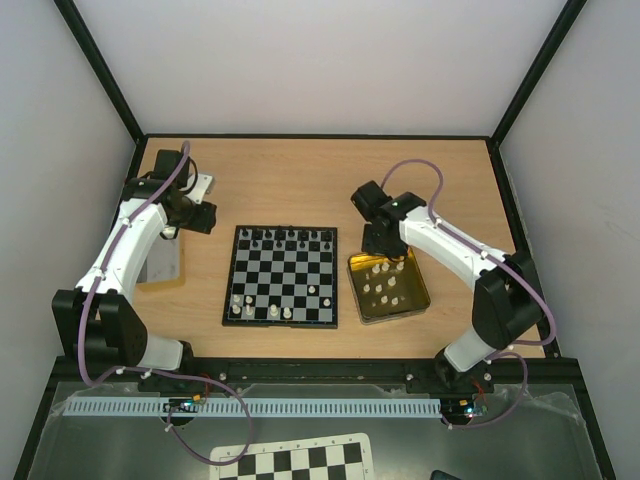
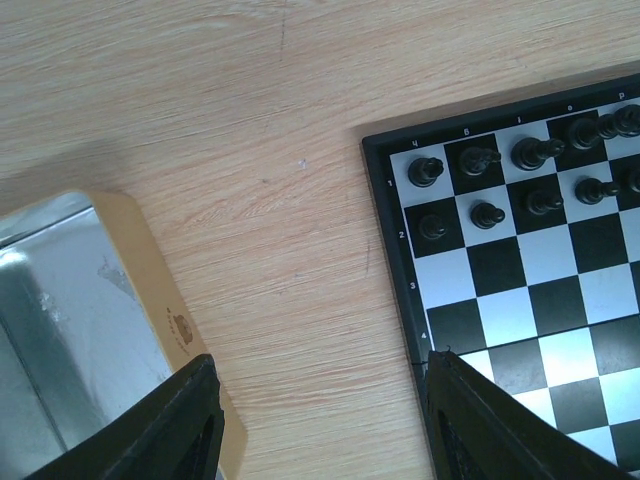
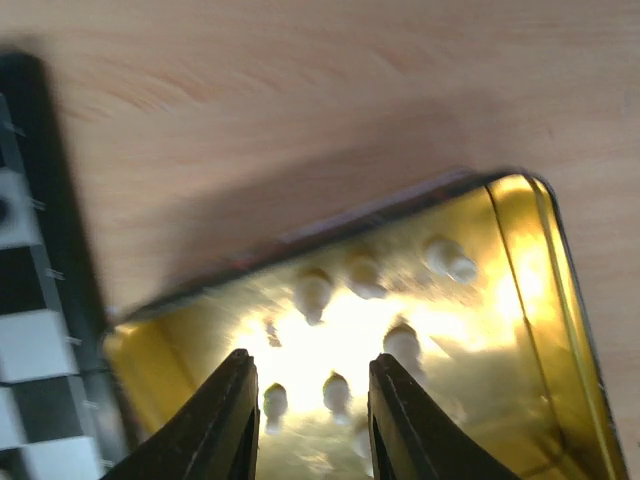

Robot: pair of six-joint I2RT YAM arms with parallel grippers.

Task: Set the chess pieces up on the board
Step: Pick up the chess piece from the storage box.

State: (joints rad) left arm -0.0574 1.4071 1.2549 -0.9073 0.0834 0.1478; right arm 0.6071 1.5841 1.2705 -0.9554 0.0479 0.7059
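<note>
Black pieces (image 1: 290, 237) are standing on the board (image 1: 285, 285); most white pieces (image 3: 312, 290) are standing in the tin (image 3: 530, 260) under the right fingers (image 3: 235, 410), released like the left fingers (image 2: 190, 430)

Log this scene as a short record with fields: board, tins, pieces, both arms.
board: centre of table; black pieces on far rows, few white pieces on near rows
gold tin: right of board, loose white pieces inside
second tin: left of board, silvery inside
left jaws: open, empty, above table between second tin and board
right jaws: open, empty, above the gold tin
</note>
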